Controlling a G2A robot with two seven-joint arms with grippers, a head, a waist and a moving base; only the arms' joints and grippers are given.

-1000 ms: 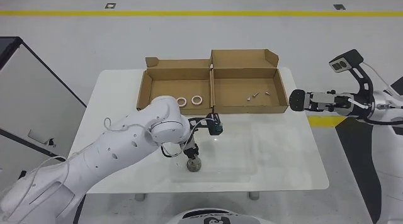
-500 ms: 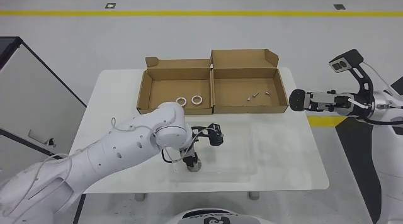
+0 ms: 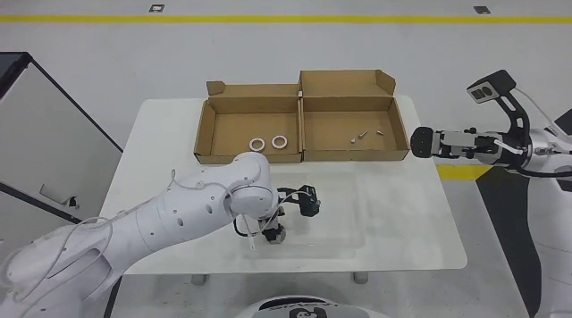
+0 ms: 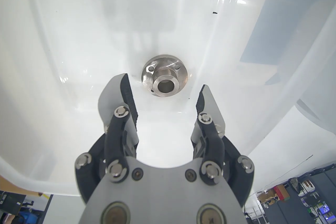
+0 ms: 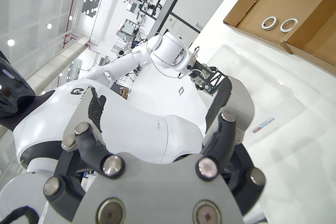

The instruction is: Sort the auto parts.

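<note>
1. The metal flange (image 4: 164,79) sits flat on the clear tray's (image 4: 52,51) floor, its collar pointing up and its bore axis upright.
2. The left gripper (image 4: 164,93) hangs inside the tray just above the flange, jaws released.
3. The right gripper (image 5: 159,87) hovers well beyond the tray's far right side, jaws spread.

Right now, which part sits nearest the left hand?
The metal flange, alone in the clear tray just ahead of the open left hand; the rings and screws lie far off in the boxes.
</note>
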